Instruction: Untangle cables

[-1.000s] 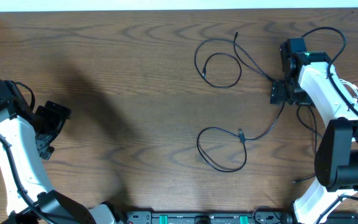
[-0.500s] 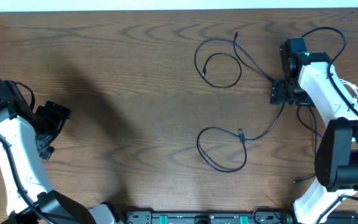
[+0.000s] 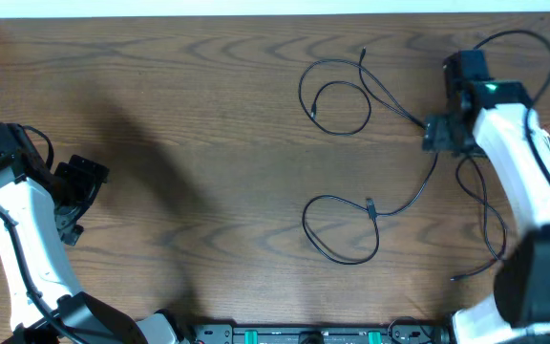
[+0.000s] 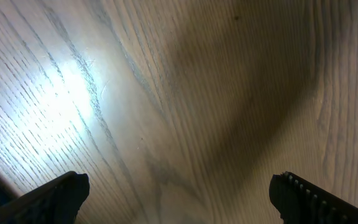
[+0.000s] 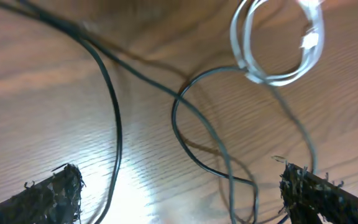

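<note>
Overhead, black cables (image 3: 369, 204) sprawl beside the wide-spread right gripper (image 3: 434, 134)

We take this for a robotics lab: a brown wood-grain tabletop (image 3: 208, 143), a white-shelled left arm (image 3: 17, 239), a matching right arm (image 3: 514, 153), a black equipment rail (image 3: 304, 335).

White shells cover the left arm (image 3: 12, 229) and right arm (image 3: 523, 162), with black joints and a small green light (image 3: 490, 89) near each wrist. Black cords (image 3: 518, 32) trail alongside. The left gripper (image 4: 176, 186) and right gripper (image 5: 179, 183) have black fingers, seemingly ridged.
</note>
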Tool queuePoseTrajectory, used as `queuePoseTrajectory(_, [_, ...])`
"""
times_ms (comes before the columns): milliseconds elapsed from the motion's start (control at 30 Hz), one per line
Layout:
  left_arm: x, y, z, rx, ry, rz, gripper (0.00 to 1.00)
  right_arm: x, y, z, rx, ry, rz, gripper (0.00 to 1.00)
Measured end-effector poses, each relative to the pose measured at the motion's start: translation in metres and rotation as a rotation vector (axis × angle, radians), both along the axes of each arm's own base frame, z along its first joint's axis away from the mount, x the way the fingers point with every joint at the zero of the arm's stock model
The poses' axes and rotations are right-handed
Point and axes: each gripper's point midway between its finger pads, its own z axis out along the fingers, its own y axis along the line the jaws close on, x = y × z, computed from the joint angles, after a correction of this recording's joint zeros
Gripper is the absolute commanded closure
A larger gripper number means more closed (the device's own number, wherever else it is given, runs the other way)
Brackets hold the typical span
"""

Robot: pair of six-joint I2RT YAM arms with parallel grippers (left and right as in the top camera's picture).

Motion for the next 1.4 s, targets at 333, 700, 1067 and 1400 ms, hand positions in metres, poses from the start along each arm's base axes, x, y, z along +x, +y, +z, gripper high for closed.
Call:
queuePoseTrajectory(333, [0.0, 0.0, 0.0, 0.0, 0.0, 0.0, 0.02, -0.024, -0.001, 0.104, 0.018, -0.317, 0.0, 0.01])
queuePoseTrajectory(700, [0.0, 0.0, 0.0, 0.0, 0.0, 0.0, 0.02, -0.06, -0.003, 0.17, 0.03, -0.539, 0.0, 0.01])
queuePoseTrajectory(1067, [0.0, 0.0, 0.0, 0.0, 0.0, 0.0, 0.02, -0.048, -0.002, 0.152, 0.027, -0.474, 0.0, 0.01])
queuePoseTrajectory(1400, [0.0, 0.0, 0.0, 0.0, 0.0, 0.0, 0.02, -0.04, -0.002, 0.138, 0.024, -0.427, 0.0, 0.01])
